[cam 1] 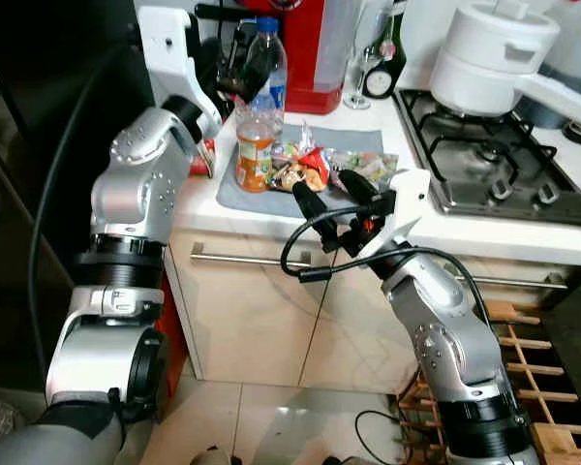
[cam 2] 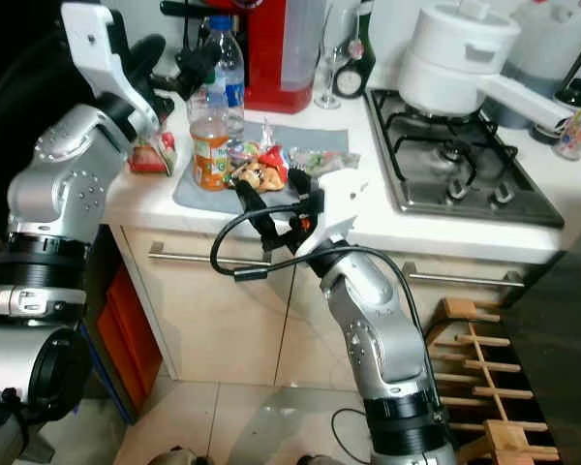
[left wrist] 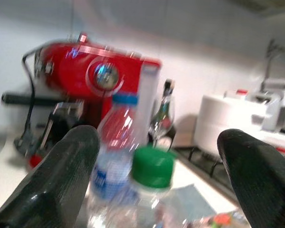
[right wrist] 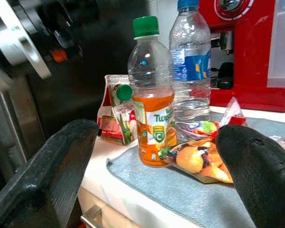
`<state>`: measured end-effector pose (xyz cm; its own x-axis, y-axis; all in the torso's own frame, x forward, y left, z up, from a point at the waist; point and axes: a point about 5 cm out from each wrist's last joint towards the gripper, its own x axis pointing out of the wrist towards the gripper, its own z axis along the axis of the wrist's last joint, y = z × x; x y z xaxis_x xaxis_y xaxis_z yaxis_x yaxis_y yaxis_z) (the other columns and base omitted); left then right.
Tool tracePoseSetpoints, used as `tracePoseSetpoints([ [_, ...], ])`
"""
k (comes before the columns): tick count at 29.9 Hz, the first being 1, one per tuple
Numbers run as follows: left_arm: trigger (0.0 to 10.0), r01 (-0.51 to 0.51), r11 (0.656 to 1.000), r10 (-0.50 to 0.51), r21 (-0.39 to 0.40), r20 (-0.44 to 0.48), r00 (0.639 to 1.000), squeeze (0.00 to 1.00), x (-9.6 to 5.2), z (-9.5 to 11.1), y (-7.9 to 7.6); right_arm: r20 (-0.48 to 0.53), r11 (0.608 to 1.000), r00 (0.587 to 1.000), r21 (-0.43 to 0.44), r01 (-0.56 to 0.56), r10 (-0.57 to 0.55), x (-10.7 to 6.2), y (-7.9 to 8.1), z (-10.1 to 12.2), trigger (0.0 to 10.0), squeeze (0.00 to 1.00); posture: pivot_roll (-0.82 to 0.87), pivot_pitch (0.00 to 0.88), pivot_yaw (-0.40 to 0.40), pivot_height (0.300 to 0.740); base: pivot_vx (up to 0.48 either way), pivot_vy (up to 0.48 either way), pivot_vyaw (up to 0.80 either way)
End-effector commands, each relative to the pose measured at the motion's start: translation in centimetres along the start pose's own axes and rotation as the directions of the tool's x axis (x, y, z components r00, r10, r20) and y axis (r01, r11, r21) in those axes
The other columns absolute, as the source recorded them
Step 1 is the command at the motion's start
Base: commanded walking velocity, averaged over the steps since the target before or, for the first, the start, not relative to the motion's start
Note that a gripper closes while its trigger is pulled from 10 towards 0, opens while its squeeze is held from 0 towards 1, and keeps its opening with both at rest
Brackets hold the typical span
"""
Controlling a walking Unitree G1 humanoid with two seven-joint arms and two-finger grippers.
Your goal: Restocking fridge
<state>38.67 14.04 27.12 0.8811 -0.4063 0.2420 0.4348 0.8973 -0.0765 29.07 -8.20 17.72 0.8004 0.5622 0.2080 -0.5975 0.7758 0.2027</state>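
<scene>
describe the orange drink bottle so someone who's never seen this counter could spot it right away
Start at the big red coffee machine at the back of the white counter, then come forward to the grey cloth lying in front of it. The orange drink bottle stands upright near the cloth's left end, just in front of the clear water bottle. Its green cap and half-full orange liquid set it apart; the water bottle is taller, with a blue cap.

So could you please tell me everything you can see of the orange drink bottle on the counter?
The orange drink bottle is clear plastic with a green screw cap, roughly half full of orange liquid, and a label wraps its lower part. It stands upright on the grey mat, in front of the water bottle. A snack bag lies against its base.
</scene>
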Motion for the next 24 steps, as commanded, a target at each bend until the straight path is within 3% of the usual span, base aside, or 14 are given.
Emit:
tracePoseSetpoints([
  [1,10.0,0.024,0.999,-0.025,0.021,0.013,1.0,0.0,0.6,0.6,-0.4,-0.012,1.0,1.0,0.005,0.005,-0.004,-0.1,-0.2,-0.2,10.0,0.0,0.01,0.0,-0.026,0.74,0.0,0.0,0.0],
  [15,10.0,0.105,0.994,-0.105,-0.014,-0.024,0.994,0.0,1.3,-0.4,-1.3,-0.029,1.0,1.0,0.004,0.001,-0.001,0.1,-0.1,-0.6,10.0,0.0,0.01,0.0,-0.02,0.74,0.0,0.0,0.0],
  [21,10.0,0.126,0.992,-0.126,-0.001,-0.079,0.989,0.0,1.7,-1.3,-1.7,-0.031,1.0,1.0,0.008,0.003,-0.002,0.2,-0.1,-0.7,10.0,0.0,0.01,0.0,-0.011,0.74,0.0,0.0,0.0],
  [22,9.6,0.105,0.994,-0.105,-0.009,-0.085,0.991,0.0,1.9,-1.2,-1.5,-0.031,1.0,1.0,0.01,0.003,-0.003,0.2,0.0,-0.8,10.0,0.0,0.01,0.0,-0.007,0.74,0.0,0.0,0.0],
  [23,4.2,0.089,0.996,-0.09,-0.012,-0.085,0.992,0.0,2.0,-1.1,-1.4,-0.032,1.0,0.999,0.01,0.004,-0.004,0.2,0.0,-0.9,10.0,0.0,0.01,0.0,-0.006,0.74,0.0,0.0,0.0],
  [24,0.0,0.081,0.997,-0.081,-0.014,-0.084,0.993,0.0,2.1,-1.1,-1.3,-0.034,1.0,0.999,0.01,0.007,-0.006,0.2,0.0,-1.0,10.0,0.0,0.01,0.0,-0.005,0.74,0.0,0.0,0.0],
])
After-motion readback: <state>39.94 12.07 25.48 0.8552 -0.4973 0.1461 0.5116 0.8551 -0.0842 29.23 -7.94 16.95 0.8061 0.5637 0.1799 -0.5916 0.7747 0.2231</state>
